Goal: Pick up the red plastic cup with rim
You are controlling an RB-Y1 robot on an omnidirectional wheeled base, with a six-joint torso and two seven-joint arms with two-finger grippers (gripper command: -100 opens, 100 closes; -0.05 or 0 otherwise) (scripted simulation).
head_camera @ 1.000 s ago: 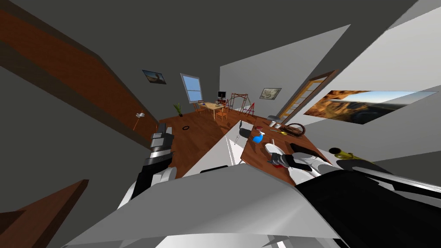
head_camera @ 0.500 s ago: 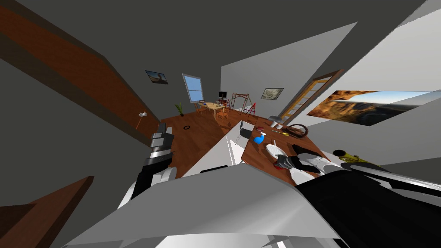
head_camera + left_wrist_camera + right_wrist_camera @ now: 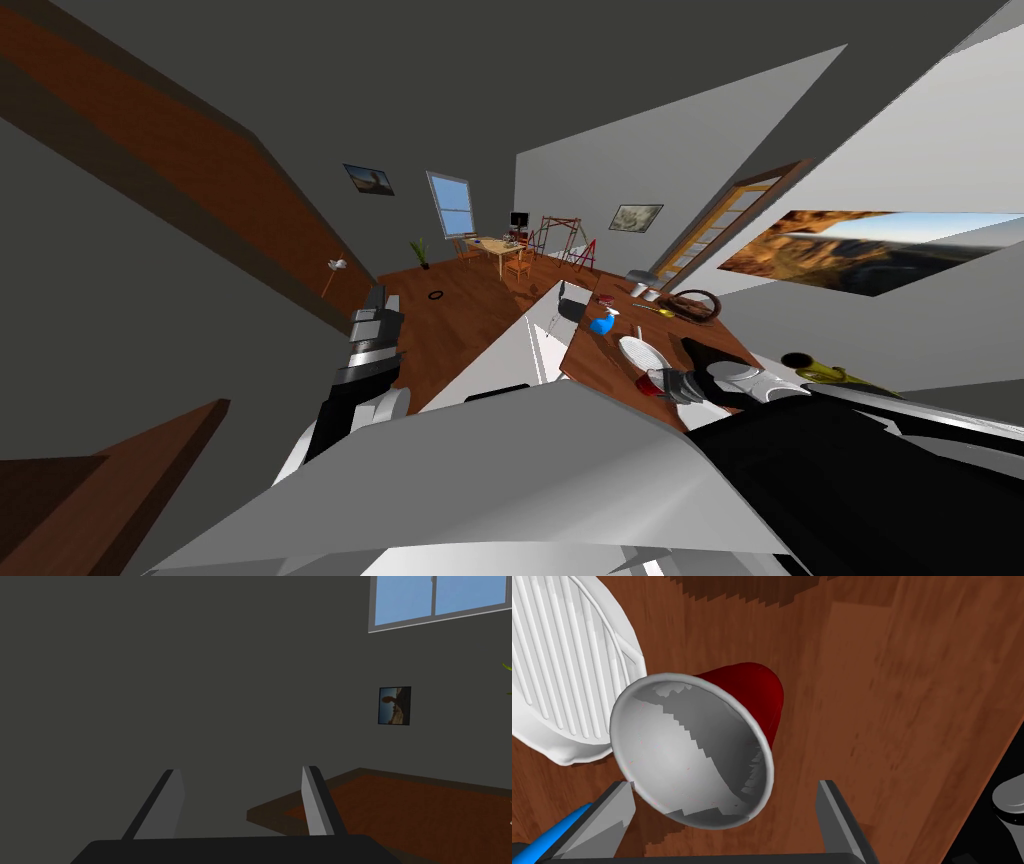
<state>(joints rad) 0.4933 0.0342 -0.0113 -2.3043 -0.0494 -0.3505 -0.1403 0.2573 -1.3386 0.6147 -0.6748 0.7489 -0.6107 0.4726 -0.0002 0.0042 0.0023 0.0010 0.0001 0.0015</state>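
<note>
Got right pincer (image 3: 723,785) spread wide, red cup (image 3: 752,693) between its fingers (image 3: 837,816) on the wooden counter (image 3: 892,686), right beside a white ribbed dish (image 3: 562,666). Can't tell about contact with the rim. Some blue thing (image 3: 559,823) by one finger, mostly cut off. Same for left pincer (image 3: 241,771), open, away from the counter.

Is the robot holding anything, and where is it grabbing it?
Nothing yet. The open right claw sits around the grey rim of the red cup, not squeezing it. The left claw is open and empty.
</note>
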